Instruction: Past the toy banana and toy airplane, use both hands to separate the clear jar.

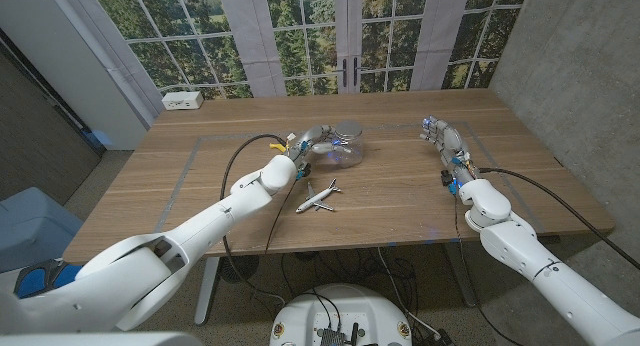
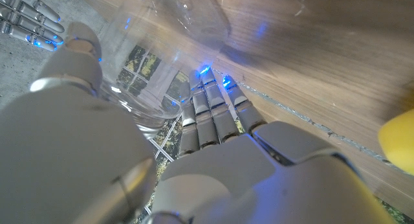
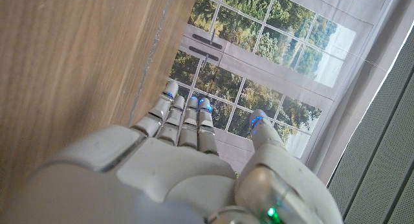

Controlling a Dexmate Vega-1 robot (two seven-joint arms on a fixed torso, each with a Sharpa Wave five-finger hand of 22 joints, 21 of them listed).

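Left hand already wrapped round clear jar, far side of toy airplane; yellow bit in left wrist view probably toy banana. Right hand well apart, fingers straight, holding nothing. Grab stage, imo. Next: right hand comes over, takes lid.

A wooden table is standing before a cloth backdrop printed with tall paned windows and green trees. Pale curtains are printed between the panes, a grey concrete wall is rising alongside, and a small white box is sitting at the table's far corner.
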